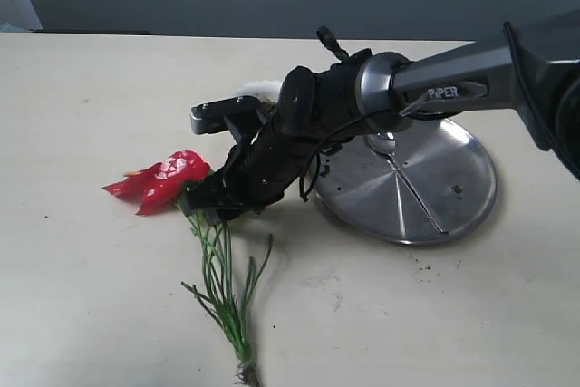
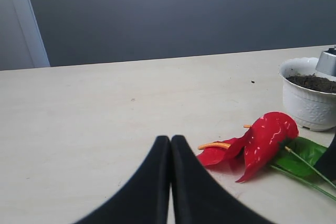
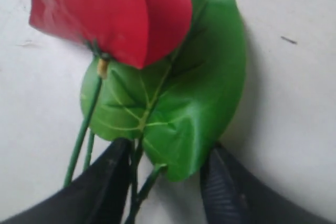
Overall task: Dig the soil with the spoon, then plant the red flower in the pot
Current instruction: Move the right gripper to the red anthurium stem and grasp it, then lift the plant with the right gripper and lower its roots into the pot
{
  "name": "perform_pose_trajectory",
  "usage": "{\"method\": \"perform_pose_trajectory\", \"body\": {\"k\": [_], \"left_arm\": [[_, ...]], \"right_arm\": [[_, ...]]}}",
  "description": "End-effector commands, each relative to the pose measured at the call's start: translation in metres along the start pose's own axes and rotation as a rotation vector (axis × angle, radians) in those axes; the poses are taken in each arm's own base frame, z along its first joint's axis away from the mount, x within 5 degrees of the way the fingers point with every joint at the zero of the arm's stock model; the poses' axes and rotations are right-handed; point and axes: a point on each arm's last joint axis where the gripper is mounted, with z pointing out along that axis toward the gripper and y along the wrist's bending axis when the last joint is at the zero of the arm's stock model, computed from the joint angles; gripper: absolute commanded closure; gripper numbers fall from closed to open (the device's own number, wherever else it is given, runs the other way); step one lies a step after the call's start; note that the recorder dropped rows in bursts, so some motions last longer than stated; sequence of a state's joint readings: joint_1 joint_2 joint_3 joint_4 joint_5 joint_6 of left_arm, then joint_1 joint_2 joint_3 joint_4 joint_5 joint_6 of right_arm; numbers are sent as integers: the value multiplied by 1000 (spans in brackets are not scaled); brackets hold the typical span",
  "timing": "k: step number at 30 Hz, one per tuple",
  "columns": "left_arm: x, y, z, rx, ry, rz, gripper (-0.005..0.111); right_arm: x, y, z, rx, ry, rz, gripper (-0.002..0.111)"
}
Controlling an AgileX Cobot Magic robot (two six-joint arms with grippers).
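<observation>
The red flower lies flat on the table, its thin green stems trailing toward the near edge. My right gripper reaches across and stands low over the plant, open, its fingers on either side of the green leaf and stems just behind the red bloom. In its own view the right gripper has one finger touching a stem. The left gripper is shut on nothing, raised well above the table. The white scalloped pot holds dark soil. The spoon lies on the steel plate.
A round steel plate sits at the right, partly under the right arm. A few soil crumbs lie on the table in front of it. The pot is mostly hidden behind the arm in the exterior view.
</observation>
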State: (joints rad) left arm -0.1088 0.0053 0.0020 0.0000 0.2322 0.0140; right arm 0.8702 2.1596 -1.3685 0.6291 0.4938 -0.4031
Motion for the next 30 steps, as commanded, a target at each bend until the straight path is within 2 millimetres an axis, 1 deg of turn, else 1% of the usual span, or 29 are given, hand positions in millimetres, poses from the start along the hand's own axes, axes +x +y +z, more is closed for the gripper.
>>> {"method": "perform_pose_trajectory", "body": {"k": [1, 2, 3, 7, 10, 13, 15, 20, 24, 27, 30], "left_arm": [[-1, 0, -1, 3, -7, -3, 106], [-1, 0, -1, 3, -7, -3, 106], [-1, 0, -1, 3, -7, -3, 106], [-1, 0, -1, 3, -7, -3, 106], [-1, 0, -1, 3, -7, -3, 106], [-1, 0, -1, 3, -7, -3, 106], [-1, 0, -1, 3, -7, -3, 106], [-1, 0, -1, 3, -7, -3, 106], [-1, 0, -1, 3, -7, -3, 106], [-1, 0, -1, 3, -7, -3, 106], [-1, 0, -1, 3, -7, -3, 106]], "right_arm": [[1, 1, 1, -10, 2, 13, 94], [1, 2, 0, -15, 2, 17, 104], [1, 3, -1, -19, 0, 21, 108], [-4, 8, -11, -43, -22, 4, 108], [-11, 16, -27, -71, -72, -18, 108], [-22, 27, -51, -114, -153, -57, 108], [-31, 38, -73, -156, -239, -78, 108], [-48, 61, -132, -222, -478, -211, 108], [-59, 66, -172, -145, -672, -258, 108], [-63, 66, -196, -63, -770, -296, 108], [-67, 60, -210, 46, -844, -295, 108]]}}
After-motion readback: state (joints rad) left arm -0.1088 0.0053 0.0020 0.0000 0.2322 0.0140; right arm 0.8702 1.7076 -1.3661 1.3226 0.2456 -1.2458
